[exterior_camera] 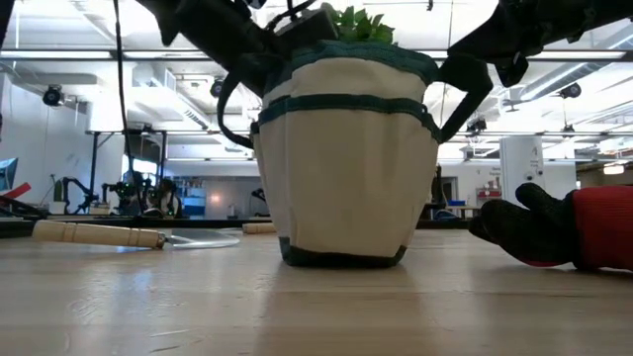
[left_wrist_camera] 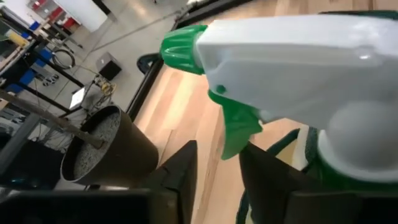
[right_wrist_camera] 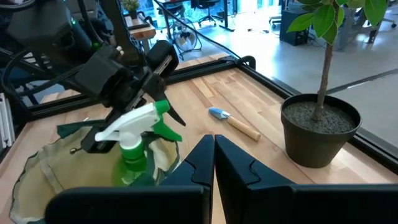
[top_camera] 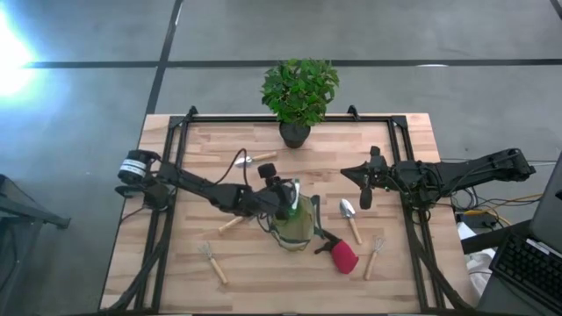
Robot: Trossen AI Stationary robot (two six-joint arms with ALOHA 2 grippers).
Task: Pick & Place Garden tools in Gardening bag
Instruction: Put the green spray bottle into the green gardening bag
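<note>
The olive gardening bag [top_camera: 294, 226] stands upright on the table's middle and fills the low view [exterior_camera: 346, 158]. A green spray bottle [right_wrist_camera: 134, 146] with a white head [left_wrist_camera: 292, 56] stands in the bag, its head sticking out of the mouth. My left gripper [left_wrist_camera: 217, 158] is open right at the sprayer head, over the bag [top_camera: 281, 200]; the green trigger [left_wrist_camera: 239, 124] shows just beyond the gap between its fingers. My right gripper [right_wrist_camera: 214, 142] is shut and empty, held above the table to the bag's right [top_camera: 364, 197]. My left gripper stands slanting down from the table's left beside the sprayer's head. I cannot tell whether its fingers touch the head or the trigger.
A trowel [top_camera: 349, 215], a fork [top_camera: 375, 256] and a red-and-black glove [top_camera: 338, 253] lie right of the bag. A fork [top_camera: 213, 262], a wooden-handled tool [top_camera: 230, 224] and a trowel [top_camera: 255, 159] lie to its left and behind. A potted plant [top_camera: 299, 96] stands at the far edge.
</note>
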